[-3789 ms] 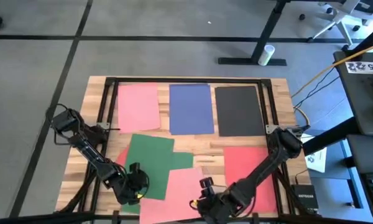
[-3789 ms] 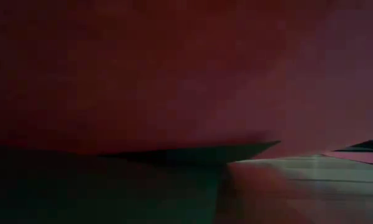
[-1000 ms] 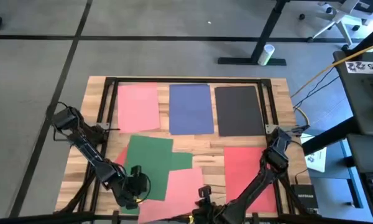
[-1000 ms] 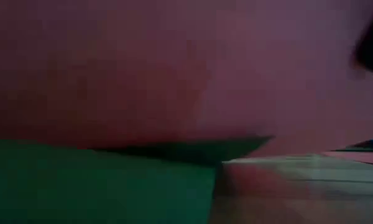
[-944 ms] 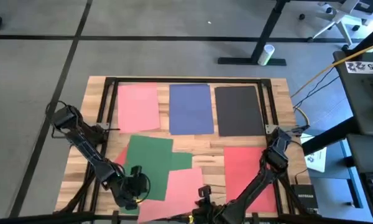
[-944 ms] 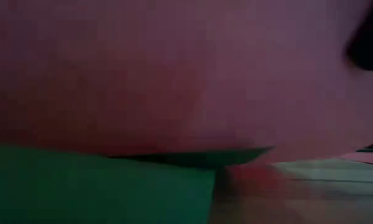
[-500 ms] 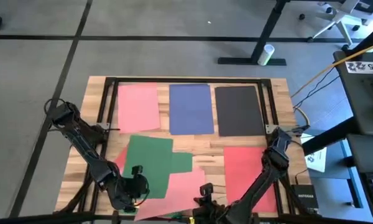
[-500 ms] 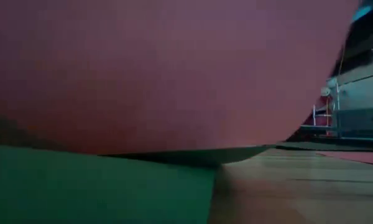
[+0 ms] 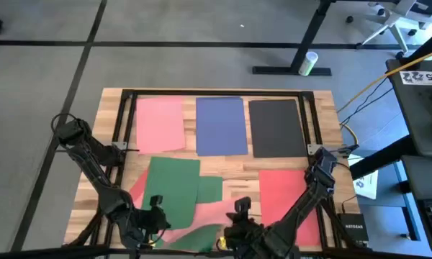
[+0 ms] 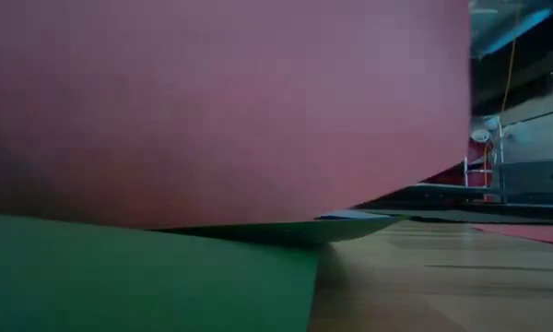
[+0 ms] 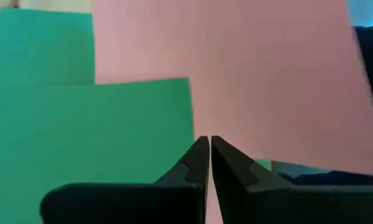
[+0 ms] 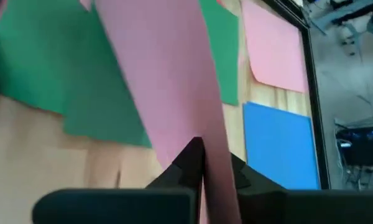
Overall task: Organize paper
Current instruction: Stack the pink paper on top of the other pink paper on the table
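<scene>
Left gripper (image 11: 208, 149) and right gripper (image 12: 202, 155) fingers both clamped on one pink sheet (image 12: 168, 93), lifted above green sheets (image 9: 174, 188), near surface edge (image 9: 86, 188)

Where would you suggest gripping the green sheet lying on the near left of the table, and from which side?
Probably at the green sheet's right-hand edge, which lies over bare wood of the table. Come in low from the right: it lies flat, so only an edge gives the fingers purchase, and its near-left side is overlapped by the pink sheet.
</scene>
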{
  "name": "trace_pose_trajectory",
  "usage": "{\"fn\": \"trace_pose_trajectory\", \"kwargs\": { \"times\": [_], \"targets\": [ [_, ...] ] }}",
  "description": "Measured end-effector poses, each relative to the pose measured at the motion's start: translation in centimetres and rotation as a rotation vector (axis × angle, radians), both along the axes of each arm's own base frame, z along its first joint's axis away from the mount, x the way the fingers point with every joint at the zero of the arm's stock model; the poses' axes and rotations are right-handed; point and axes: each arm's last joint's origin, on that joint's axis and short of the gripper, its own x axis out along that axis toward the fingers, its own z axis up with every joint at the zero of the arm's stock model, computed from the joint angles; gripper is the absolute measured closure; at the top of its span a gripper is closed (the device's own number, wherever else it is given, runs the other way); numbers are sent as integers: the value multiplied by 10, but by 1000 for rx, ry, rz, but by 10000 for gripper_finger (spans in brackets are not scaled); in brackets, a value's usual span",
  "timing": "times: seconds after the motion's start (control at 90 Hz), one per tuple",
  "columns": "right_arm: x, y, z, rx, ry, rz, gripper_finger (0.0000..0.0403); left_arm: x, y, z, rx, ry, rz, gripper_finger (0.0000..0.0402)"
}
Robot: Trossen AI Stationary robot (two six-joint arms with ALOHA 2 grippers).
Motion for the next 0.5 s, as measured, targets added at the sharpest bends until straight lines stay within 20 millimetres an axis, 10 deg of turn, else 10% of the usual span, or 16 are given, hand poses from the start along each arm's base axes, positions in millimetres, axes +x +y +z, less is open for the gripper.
{"fn": "trace_pose_trajectory", "kwargs": {
  "times": [0.5],
  "targets": [
    [38,-66,25,-86,-10,-62,403,-7,-5,1,-26,-24,29,402]
  ]
}}
